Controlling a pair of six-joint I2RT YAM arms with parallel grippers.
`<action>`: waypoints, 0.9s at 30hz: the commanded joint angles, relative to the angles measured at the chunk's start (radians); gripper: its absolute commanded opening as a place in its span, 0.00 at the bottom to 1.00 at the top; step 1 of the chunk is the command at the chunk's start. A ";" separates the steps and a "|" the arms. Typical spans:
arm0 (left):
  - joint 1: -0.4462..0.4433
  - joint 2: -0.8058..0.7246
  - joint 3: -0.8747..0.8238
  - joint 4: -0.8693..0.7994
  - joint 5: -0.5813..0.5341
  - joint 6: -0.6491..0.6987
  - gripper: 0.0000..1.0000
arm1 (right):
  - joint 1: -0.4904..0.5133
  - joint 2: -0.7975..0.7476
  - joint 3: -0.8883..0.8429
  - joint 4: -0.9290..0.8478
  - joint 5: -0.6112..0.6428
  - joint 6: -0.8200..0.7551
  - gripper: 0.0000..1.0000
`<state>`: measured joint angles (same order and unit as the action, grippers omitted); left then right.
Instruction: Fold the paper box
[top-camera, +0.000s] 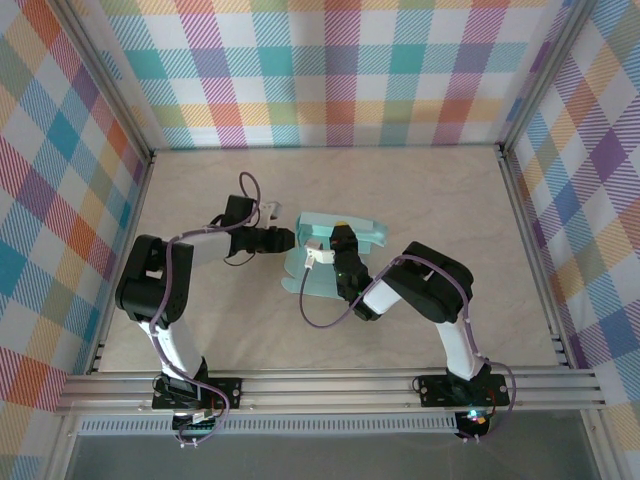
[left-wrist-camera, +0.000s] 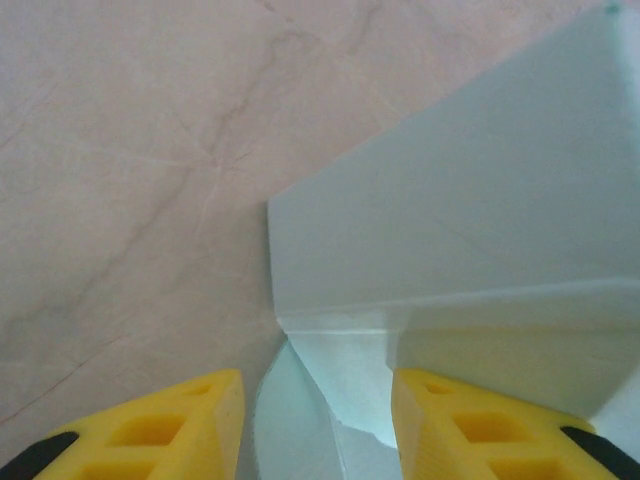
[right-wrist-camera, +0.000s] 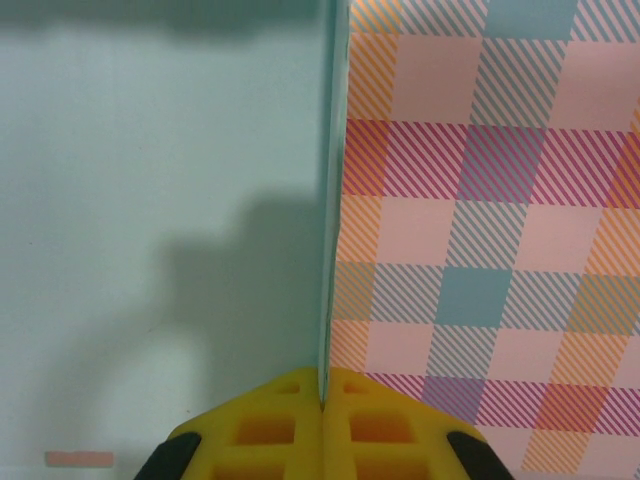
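The paper box (top-camera: 318, 284) is a pale mint-blue card sheet, partly folded, lying mid-table between my two arms. My left gripper (top-camera: 288, 240) sits at the sheet's left edge. In the left wrist view its yellow fingers stand apart (left-wrist-camera: 315, 382) with a curled flap of the paper box (left-wrist-camera: 450, 220) lying loose in the gap between them. My right gripper (top-camera: 343, 228) reaches over the sheet from the near side. Seen from the right wrist, its fingers (right-wrist-camera: 322, 388) are shut on the edge of an upright panel of the paper box (right-wrist-camera: 150, 200).
The beige marbled tabletop (top-camera: 450, 200) extends around the sheet. Plaid walls (top-camera: 330, 70) close the back and both sides, with metal frame posts at the corners. The plaid wall (right-wrist-camera: 480, 200) shows past the held panel.
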<state>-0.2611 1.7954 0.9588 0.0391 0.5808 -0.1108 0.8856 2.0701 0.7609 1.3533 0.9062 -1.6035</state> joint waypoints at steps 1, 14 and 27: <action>-0.029 -0.033 -0.025 0.076 -0.019 0.088 0.42 | 0.012 0.005 -0.007 0.019 0.017 0.029 0.00; -0.063 0.003 -0.060 0.293 -0.042 0.022 0.39 | 0.022 -0.037 -0.012 -0.089 0.011 0.122 0.00; -0.139 -0.021 -0.170 0.490 -0.234 0.011 0.28 | 0.029 -0.060 -0.005 -0.184 0.013 0.199 0.00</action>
<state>-0.3786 1.7920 0.8139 0.4568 0.3965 -0.0933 0.9024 2.0266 0.7609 1.2354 0.9249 -1.4647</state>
